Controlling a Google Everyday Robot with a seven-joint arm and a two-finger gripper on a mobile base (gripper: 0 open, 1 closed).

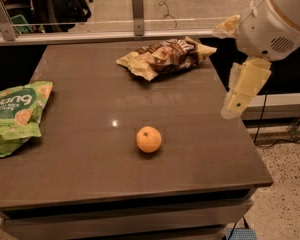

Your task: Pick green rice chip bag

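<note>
- Where the dark brown table [200, 149] fills most of the frame, a glass rail [90, 34] runs along the top and speckled floor [285, 184] shows at lower right.
- green rice chip bag [17, 115]: far left on the table, lying flat, glossy light green with white lettering.
- gripper [245, 86]: upper right, past the table's edge; it is wide open.

On the green rice chip bag [17, 115] at the left edge of the table we can read large white letters, "ang", on its dark green round logo; the smaller lines beneath are too small for us to read. We make out no words on the tan bag [165, 56]. The gripper [244, 86] beside the table's right edge carries no writing.
</note>
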